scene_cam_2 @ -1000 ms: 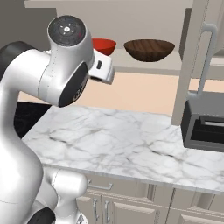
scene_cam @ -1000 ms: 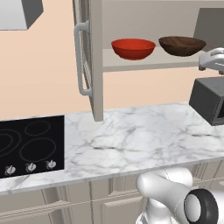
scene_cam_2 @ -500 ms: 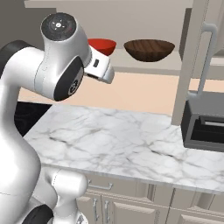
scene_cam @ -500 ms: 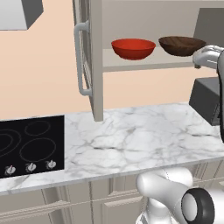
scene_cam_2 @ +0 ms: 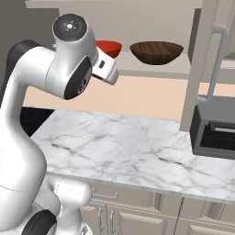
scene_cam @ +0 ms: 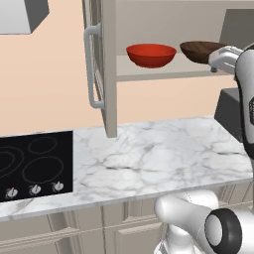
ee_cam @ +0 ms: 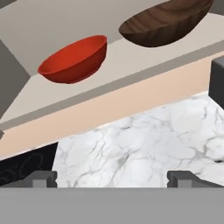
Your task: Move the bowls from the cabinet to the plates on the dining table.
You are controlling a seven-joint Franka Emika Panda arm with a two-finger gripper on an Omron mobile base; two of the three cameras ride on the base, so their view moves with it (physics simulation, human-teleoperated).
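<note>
cabinet shelf (scene_cam: 163, 73), red bowl (scene_cam: 151, 54), brown bowl (scene_cam_2: 156, 52)

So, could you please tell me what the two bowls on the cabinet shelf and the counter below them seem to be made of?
Red bowl: probably glazed ceramic or plastic, given its uniform glossy sheen. Brown bowl: looks like wood, with darker grain streaks and a duller finish. Counter: looks like polished marble, white with grey veins.
</note>
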